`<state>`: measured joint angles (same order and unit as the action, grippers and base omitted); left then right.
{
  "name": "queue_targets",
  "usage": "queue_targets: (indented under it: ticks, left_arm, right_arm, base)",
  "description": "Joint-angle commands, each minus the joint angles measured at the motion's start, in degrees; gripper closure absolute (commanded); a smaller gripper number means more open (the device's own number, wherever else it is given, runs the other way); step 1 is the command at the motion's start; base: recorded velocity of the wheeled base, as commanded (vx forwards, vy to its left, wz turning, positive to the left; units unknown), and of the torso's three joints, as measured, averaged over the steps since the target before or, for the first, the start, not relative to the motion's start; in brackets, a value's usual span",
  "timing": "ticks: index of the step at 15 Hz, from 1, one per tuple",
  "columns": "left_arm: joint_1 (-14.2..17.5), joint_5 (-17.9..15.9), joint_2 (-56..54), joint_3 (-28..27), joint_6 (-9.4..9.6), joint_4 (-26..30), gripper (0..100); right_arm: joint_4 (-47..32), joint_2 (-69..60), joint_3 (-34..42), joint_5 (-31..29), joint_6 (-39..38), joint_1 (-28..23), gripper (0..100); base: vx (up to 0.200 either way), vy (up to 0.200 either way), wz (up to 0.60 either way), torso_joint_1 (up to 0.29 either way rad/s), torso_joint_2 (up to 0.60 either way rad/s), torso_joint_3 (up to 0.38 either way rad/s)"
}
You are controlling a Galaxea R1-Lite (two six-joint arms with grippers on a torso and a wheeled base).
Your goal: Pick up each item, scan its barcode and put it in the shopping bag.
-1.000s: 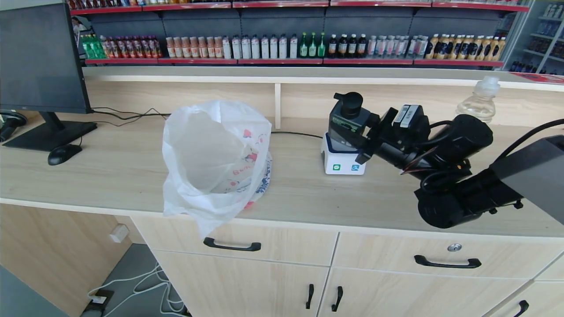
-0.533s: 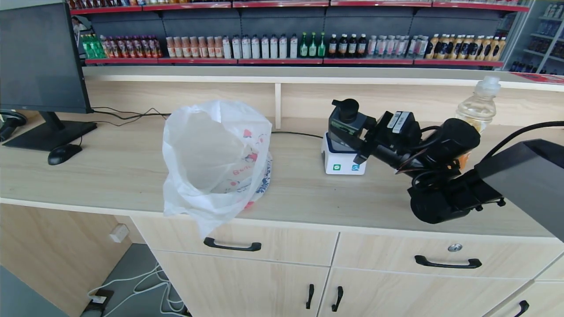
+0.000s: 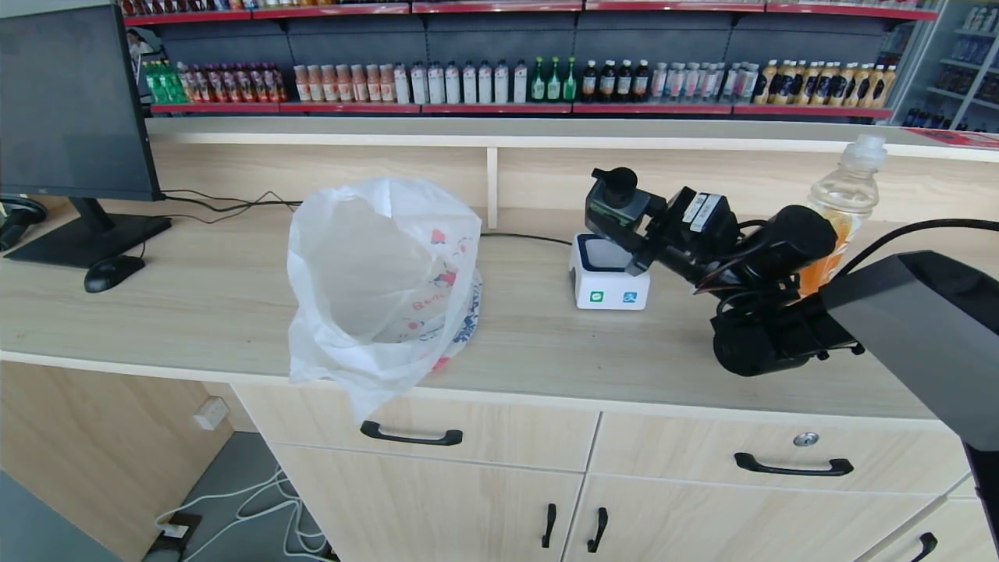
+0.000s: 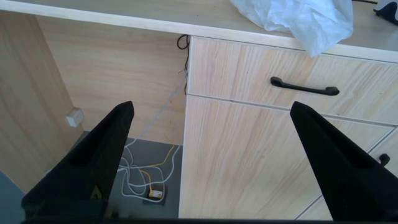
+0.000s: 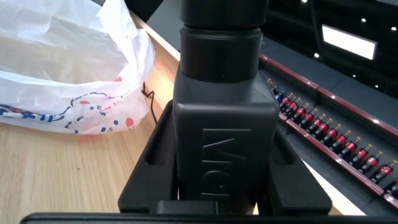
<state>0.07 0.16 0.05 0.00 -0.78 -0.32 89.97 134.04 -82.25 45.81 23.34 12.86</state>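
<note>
My right gripper (image 3: pixel 645 226) is shut on a dark grey bottle (image 3: pixel 615 206) with a black cap, held tilted just above the white barcode scanner (image 3: pixel 609 284). In the right wrist view the dark bottle (image 5: pixel 222 140) stands between the fingers (image 5: pixel 153 152). The white plastic shopping bag (image 3: pixel 382 273) stands open on the counter, left of the scanner. An orange drink bottle (image 3: pixel 841 204) stands at the back right, behind my right arm. My left gripper (image 4: pixel 211 168) hangs open and empty in front of the cabinet, below the counter's edge.
A monitor (image 3: pixel 74 101) and mouse (image 3: pixel 113 272) sit at the counter's far left. A black cable (image 3: pixel 523 236) runs behind the scanner. A raised back ledge (image 3: pixel 499 144) borders the counter. Drawer handles (image 4: pixel 305 87) are below the bag's overhang (image 4: pixel 298 18).
My right arm has shifted slightly left over the counter. The dark bottle has tilted more and shifted slightly, uncovering the scanner's top face. The bag has not moved.
</note>
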Motion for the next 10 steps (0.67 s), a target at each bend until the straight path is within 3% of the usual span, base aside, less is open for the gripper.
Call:
queue_targets:
  ticks: [1, 10]
  left_arm:
    - [0.01, 0.02, 0.04, 0.0, -0.01, -0.03, 0]
    - [-0.07, 0.02, 0.04, 0.0, -0.01, -0.03, 0]
  right_arm:
    - [0.03, 2.19, -2.3, 0.42, 0.03, -0.2, 100]
    - [0.03, 4.3, -4.06, 1.12, 0.21, -1.44, 100]
  base:
    - [0.0, 0.0, 0.0, 0.0, 0.0, 0.0]
    - [0.0, 0.0, 0.0, 0.0, 0.0, 0.0]
